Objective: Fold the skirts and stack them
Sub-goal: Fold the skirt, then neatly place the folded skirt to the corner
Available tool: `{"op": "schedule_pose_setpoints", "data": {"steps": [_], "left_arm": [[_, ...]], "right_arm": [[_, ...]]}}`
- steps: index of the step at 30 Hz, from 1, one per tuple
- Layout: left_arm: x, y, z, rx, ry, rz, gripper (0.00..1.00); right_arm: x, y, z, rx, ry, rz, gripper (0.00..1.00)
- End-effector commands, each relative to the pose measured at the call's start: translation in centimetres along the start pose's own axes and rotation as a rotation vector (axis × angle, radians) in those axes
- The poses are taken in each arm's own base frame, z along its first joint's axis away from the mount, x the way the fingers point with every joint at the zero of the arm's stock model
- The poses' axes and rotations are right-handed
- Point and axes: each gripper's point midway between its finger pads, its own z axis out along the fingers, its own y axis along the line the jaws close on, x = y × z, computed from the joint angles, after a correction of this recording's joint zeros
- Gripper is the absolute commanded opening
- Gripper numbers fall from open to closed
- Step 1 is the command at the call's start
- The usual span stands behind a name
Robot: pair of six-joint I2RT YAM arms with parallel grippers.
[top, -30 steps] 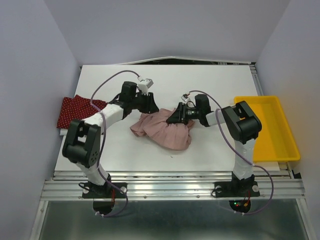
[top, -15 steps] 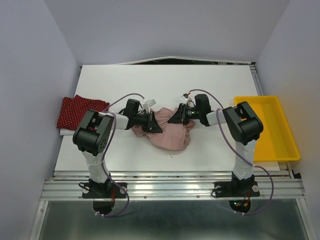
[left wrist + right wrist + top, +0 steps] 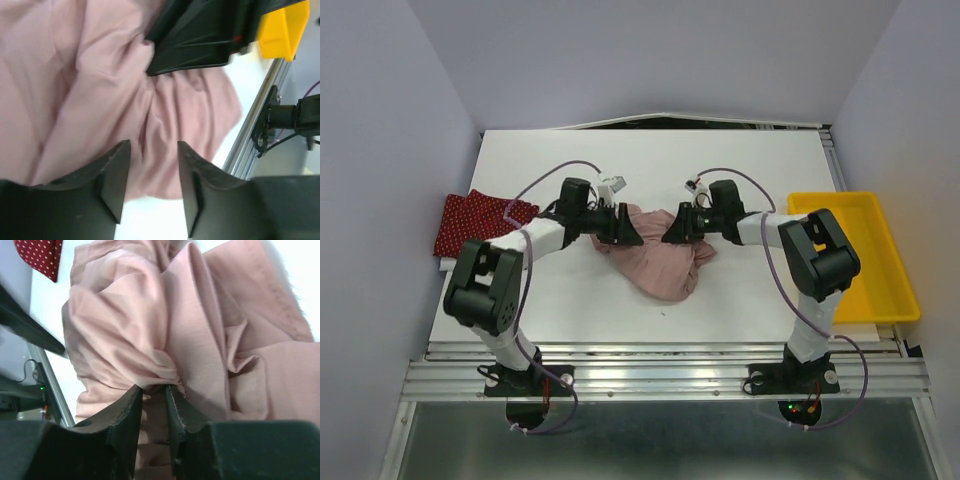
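The dusty pink skirt (image 3: 665, 262) lies crumpled at the table's middle. My right gripper (image 3: 672, 228) is shut on a fold at its far right edge; in the right wrist view (image 3: 153, 388) gathered pink cloth (image 3: 125, 315) is pinched between the fingers. My left gripper (image 3: 625, 228) is at the skirt's far left edge, well above it. In the left wrist view (image 3: 152, 147) its jaws stand apart, with pink cloth (image 3: 100, 90) just past the tips and nothing gripped. The dark red dotted skirt (image 3: 470, 222) lies flat at the table's left edge.
A yellow tray (image 3: 895, 285) stands at the right edge of the white table (image 3: 720, 160). The right gripper's black body (image 3: 200, 35) is close ahead of my left fingers. Grey walls enclose the table; a metal rail runs along its near edge.
My left arm dropped to the skirt's left edge, then drew up and farther back. The right gripper shifted slightly back and right with the cloth. The skirt has bunched toward the middle.
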Motion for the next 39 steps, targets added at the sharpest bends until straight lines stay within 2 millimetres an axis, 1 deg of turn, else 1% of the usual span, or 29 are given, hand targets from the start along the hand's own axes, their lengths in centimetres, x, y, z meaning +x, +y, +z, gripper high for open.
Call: {"op": "schedule_pose_setpoints", "data": {"steps": [1, 2, 3, 4, 5, 6, 7, 9, 10, 11, 12, 14, 15, 16, 18, 19, 20, 22, 23, 24, 25, 26, 29, 30, 31, 32, 34, 37, 39], "left_arm": [[-5.7, -3.5, -6.0, -0.114, -0.172, 0.212, 0.60], [-5.6, -3.3, -6.9, -0.143, -0.182, 0.208, 0.75], [-6.1, -2.2, -8.1, -0.206, -0.210, 0.197, 0.88], [-5.5, -2.1, -9.2, -0.235, -0.211, 0.192, 0.93], [-5.1, -1.7, -9.7, -0.254, -0.210, 0.182, 0.99], [-5.1, -1.2, -10.8, -0.288, -0.230, 0.177, 0.98], [-4.1, -0.6, -11.1, -0.304, -0.215, 0.154, 0.98], [-3.8, 0.2, -12.4, -0.318, -0.259, 0.136, 0.98], [-3.9, -0.3, -12.6, -0.308, -0.270, 0.135, 0.99], [-4.1, 0.3, -13.3, -0.320, -0.307, 0.124, 0.98], [-4.3, 0.2, -13.5, -0.312, -0.327, 0.115, 0.98], [-4.9, 0.4, -14.1, -0.320, -0.353, 0.118, 0.99], [-5.0, 0.7, -14.3, -0.338, -0.361, 0.113, 0.99], [-5.2, 1.0, -14.5, -0.357, -0.371, 0.097, 0.99], [-5.3, 1.8, -14.8, -0.396, -0.381, 0.075, 0.99], [-5.3, 2.2, -15.0, -0.409, -0.385, 0.067, 0.99], [-5.2, 2.8, -15.3, -0.416, -0.398, 0.041, 0.99], [-5.0, 3.5, -15.4, -0.416, -0.400, 0.013, 0.99], [-4.9, 3.7, -15.5, -0.416, -0.403, -0.006, 0.99], [-5.0, 3.9, -15.6, -0.416, -0.408, -0.013, 0.99], [-5.0, 4.0, -15.7, -0.418, -0.409, -0.017, 0.99], [-5.0, 4.1, -15.7, -0.423, -0.412, -0.021, 0.99], [-4.8, 4.4, -15.8, -0.443, -0.427, -0.046, 0.99], [-4.7, 4.9, -16.0, -0.466, -0.435, -0.066, 0.99], [-4.3, 5.2, -16.0, -0.481, -0.437, -0.074, 0.99], [-4.5, 5.4, -16.3, -0.499, -0.456, -0.071, 0.99], [-4.5, 5.8, -16.5, -0.522, -0.475, -0.074, 0.99], [-4.0, 6.4, -16.6, -0.552, -0.478, -0.080, 0.99], [-3.5, 6.3, -16.0, -0.539, -0.457, -0.068, 0.99]], "right_arm": [[-1.7, 1.5, -1.5, 0.060, -0.015, -0.108, 0.33], [-2.2, 1.9, -1.7, 0.059, -0.021, -0.123, 0.36], [-2.7, 2.2, -1.9, 0.062, -0.027, -0.141, 0.38], [-3.8, 3.1, -2.5, 0.062, -0.039, -0.173, 0.41], [-4.5, 3.6, -2.8, 0.063, -0.049, -0.193, 0.50], [-5.0, 3.8, -3.1, 0.077, -0.048, -0.211, 0.53], [-6.0, 4.9, -3.3, 0.081, -0.050, -0.227, 0.58], [-7.0, 5.5, -3.7, 0.140, -0.059, -0.267, 0.59], [-8.0, 6.2, -3.7, 0.152, -0.083, -0.302, 0.59], [-7.9, 6.5, -3.7, 0.176, -0.071, -0.312, 0.59], [-9.0, 7.8, -3.4, 0.217, -0.098, -0.360, 0.60], [-9.2, 8.1, -3.0, 0.294, -0.094, -0.415, 0.61], [-10.3, 9.5, -2.8, 0.296, -0.115, -0.445, 0.61], [-9.4, 9.9, -1.8, 0.308, -0.076, -0.465, 0.61], [-9.0, 11.6, 0.0, 0.313, -0.042, -0.503, 0.61], [-9.7, 11.6, 0.4, 0.323, -0.055, -0.506, 0.61], [-8.8, 12.1, 1.2, 0.334, -0.028, -0.514, 0.61], [-8.5, 12.6, 2.5, 0.339, -0.012, -0.519, 0.61], [-7.8, 12.5, 3.9, 0.342, 0.023, -0.516, 0.61], [-8.2, 12.7, 4.0, 0.354, 0.033, -0.491, 0.61], [-7.1, 11.5, 4.7, 0.369, 0.074, -0.465, 0.61], [-6.7, 11.3, 5.9, 0.364, 0.093, -0.456, 0.61], [-5.7, 9.9, 7.0, 0.390, 0.128, -0.405, 0.62], [-5.3, 8.6, 7.9, 0.418, 0.144, -0.394, 0.64], [-4.6, 8.1, 8.5, 0.439, 0.164, -0.388, 0.66], [-4.5, 6.5, 9.2, 0.487, 0.169, -0.384, 0.68], [-4.0, 5.0, 10.0, 0.521, 0.184, -0.380, 0.70], [-2.8, 2.8, 11.5, 0.547, 0.220, -0.364, 0.67], [-1.7, 2.2, 12.2, 0.530, 0.252, -0.352, 0.57]]}}
